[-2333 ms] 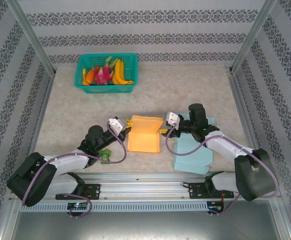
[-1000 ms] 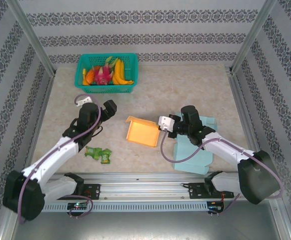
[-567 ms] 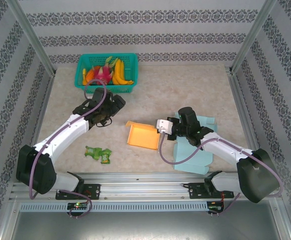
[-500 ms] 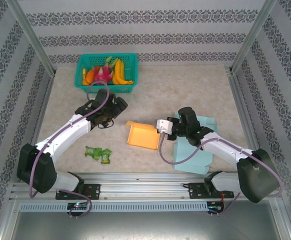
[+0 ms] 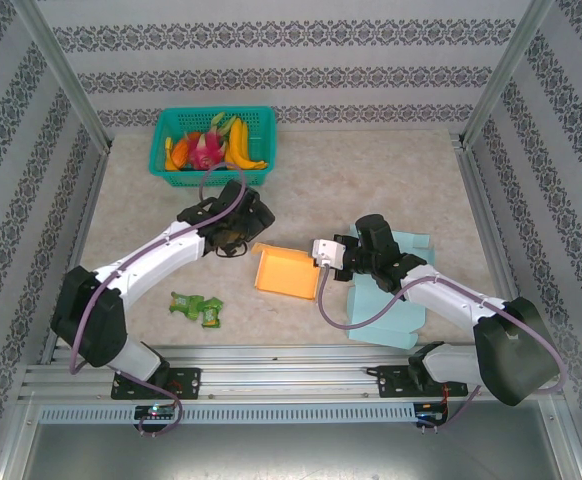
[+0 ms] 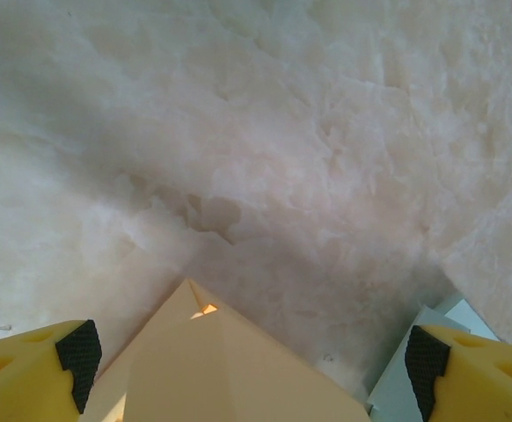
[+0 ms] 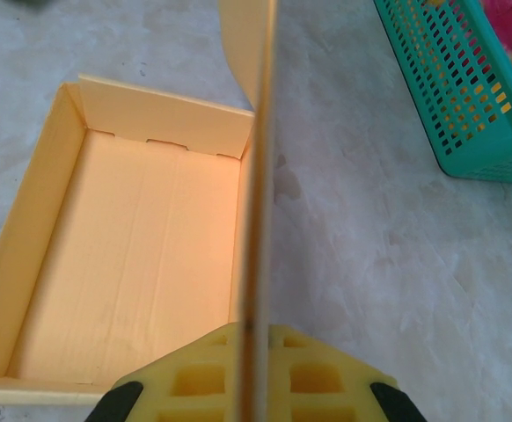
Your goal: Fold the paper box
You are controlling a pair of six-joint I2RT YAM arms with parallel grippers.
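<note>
- Top view: we see the orange paper box (image 5: 286,272) lying open on the marble table (image 5: 371,180), about mid-table, between the two arms.
- The left gripper (image 5: 243,237) hangs over the box's far-left corner; how its claw stands we cannot tell from up here.
- The right gripper (image 5: 323,256) is at the box's right edge, clenched on it.
- A light blue sheet (image 5: 391,300) lies under the right arm, just beside the box.
- A green packet (image 5: 196,308) lies near the left arm, apart from the box.
- The teal basket (image 5: 211,178) with bananas (image 5: 239,150) sits at the far left, well apart.
- Left wrist view: the left gripper (image 6: 254,356) is released, yellow fingers (image 6: 27,369) spread wide, gripping nothing.
- The box's corner (image 6: 212,352) pokes up between them, and a pale blue sheet edge (image 6: 388,391) is at lower right.
- Right wrist view: the right gripper (image 7: 252,374) is grasping the box's upright flap (image 7: 258,132), seen edge-on.
- The box tray (image 7: 124,264) is open to the left, and the teal basket (image 7: 467,88) is top right.
</note>
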